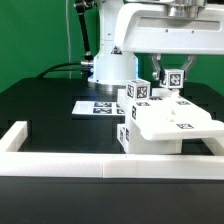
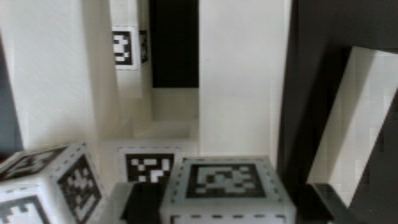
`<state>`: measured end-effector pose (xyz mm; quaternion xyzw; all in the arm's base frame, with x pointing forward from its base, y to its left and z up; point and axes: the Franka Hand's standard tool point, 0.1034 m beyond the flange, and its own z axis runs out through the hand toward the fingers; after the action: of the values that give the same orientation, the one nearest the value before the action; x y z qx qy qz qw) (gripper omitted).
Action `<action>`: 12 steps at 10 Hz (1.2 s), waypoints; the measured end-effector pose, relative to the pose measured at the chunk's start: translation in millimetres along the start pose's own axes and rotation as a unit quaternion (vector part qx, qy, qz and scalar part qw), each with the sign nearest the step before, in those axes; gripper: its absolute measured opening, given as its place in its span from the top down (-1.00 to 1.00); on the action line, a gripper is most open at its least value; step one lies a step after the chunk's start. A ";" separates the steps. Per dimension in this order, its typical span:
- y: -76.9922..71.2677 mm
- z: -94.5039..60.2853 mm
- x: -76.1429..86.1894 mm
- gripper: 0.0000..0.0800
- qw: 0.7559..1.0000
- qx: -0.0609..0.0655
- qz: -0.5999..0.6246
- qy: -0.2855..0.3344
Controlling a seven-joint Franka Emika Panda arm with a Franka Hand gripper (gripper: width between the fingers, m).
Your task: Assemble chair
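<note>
The partly built white chair (image 1: 165,122) stands on the black table at the exterior view's right, with a flat panel (image 1: 180,120) tilted on top and small tagged cubes sticking up. My gripper (image 1: 172,70) hangs right above it, shut on a small tagged cube. In the wrist view the dark fingers (image 2: 143,200) clamp both sides of that tagged cube (image 2: 222,185), with my gripper (image 2: 226,207) centred over it. Another tagged cube sits beside it, and tall white panels (image 2: 240,70) rise behind.
The marker board (image 1: 98,106) lies flat on the table beyond the chair. A low white border wall (image 1: 90,165) runs along the front and turns back at the exterior view's left (image 1: 18,133). The robot base (image 1: 108,68) stands behind.
</note>
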<state>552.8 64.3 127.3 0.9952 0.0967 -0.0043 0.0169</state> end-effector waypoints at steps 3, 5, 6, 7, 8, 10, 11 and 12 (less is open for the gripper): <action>-4.1 1.2 -0.2 0.28 1.000 0.001 0.000 -0.001; -2.3 1.9 -0.2 0.28 1.000 0.001 0.001 -0.002; -0.8 2.1 -0.2 0.28 1.000 0.000 0.002 -0.002; -0.8 2.3 -0.3 0.28 1.000 0.000 0.003 -0.002; -0.7 2.3 -0.4 0.28 1.000 0.000 0.003 -0.002; -0.6 2.4 -0.5 0.28 1.000 0.000 0.003 -0.002; -2.9 2.9 -0.2 0.28 1.000 0.000 0.007 -0.002; -5.0 3.1 0.2 0.28 1.000 0.001 0.007 -0.002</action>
<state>552.0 69.1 124.1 0.9958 0.0894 -0.0066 0.0167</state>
